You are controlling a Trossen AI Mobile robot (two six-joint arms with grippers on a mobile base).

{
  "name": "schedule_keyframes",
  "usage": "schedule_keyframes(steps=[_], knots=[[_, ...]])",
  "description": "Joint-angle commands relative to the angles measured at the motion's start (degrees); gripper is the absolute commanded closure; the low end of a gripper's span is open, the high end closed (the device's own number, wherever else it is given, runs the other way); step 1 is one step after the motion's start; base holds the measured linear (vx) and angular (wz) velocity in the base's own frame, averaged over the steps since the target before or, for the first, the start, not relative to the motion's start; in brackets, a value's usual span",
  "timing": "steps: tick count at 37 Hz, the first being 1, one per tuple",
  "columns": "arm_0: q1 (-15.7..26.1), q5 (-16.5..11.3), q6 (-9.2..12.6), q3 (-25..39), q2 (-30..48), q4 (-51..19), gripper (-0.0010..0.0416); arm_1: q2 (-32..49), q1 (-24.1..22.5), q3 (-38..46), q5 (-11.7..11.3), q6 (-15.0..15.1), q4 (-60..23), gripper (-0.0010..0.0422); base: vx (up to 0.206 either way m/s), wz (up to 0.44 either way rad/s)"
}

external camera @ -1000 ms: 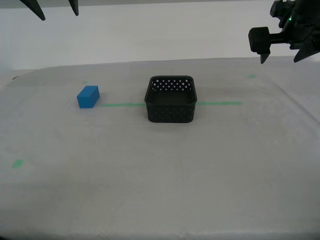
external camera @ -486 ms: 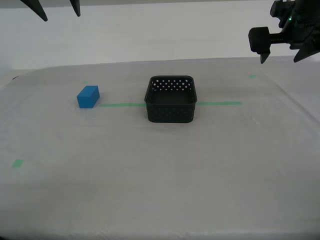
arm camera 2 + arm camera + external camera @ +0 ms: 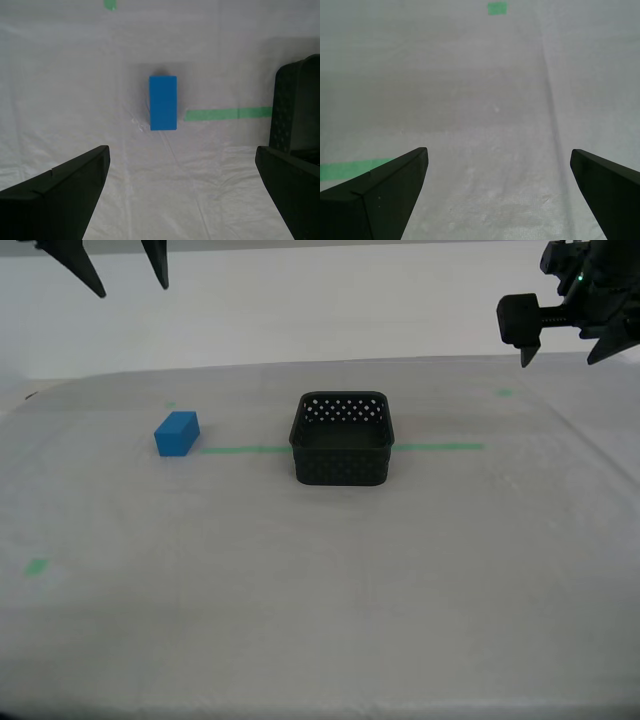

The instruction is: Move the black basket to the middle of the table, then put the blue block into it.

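Basket first: the small square black perforated plastic basket (image 3: 341, 439) already sits mid-counter on the green tape line (image 3: 438, 447). My second gripper (image 3: 127, 270) just dipped slightly at the exterior view's upper left, so block pickup looks next. The small bright-blue rectangular block (image 3: 163, 102) lies centred beyond its wide-apart fingers (image 3: 65, 187), untouched. My first gripper (image 3: 497, 192) is spread too, holding nothing.

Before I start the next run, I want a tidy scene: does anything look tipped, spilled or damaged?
Nothing stands out. The black basket sits upright and empty on the green tape line. The blue block lies flat on the table, apart from the basket. Both hands hang open above the table, holding nothing.
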Motion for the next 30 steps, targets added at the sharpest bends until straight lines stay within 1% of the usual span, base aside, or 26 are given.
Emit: schedule_keyframes(steps=[1,14,24,30], knots=[[-0.02,0.09,0.07,0.02,-0.02,0.11,0.0007,1.62,-0.46,0.00,0.28,0.57,0.48,0.0009,0.000,0.000],[-0.02,0.09,0.07,0.02,-0.02,0.94,0.0007,4.17,-0.70,-0.90,0.13,0.66,2.67,0.0010,0.000,0.000],[-0.02,0.09,0.07,0.02,-0.02,1.01,0.0007,4.15,-0.70,-4.66,0.13,0.72,7.65,0.0010,0.000,0.000],[-0.02,0.09,0.07,0.02,-0.02,1.03,0.0007,4.15,-0.70,-8.20,1.03,0.59,10.75,0.0010,0.000,0.000]])
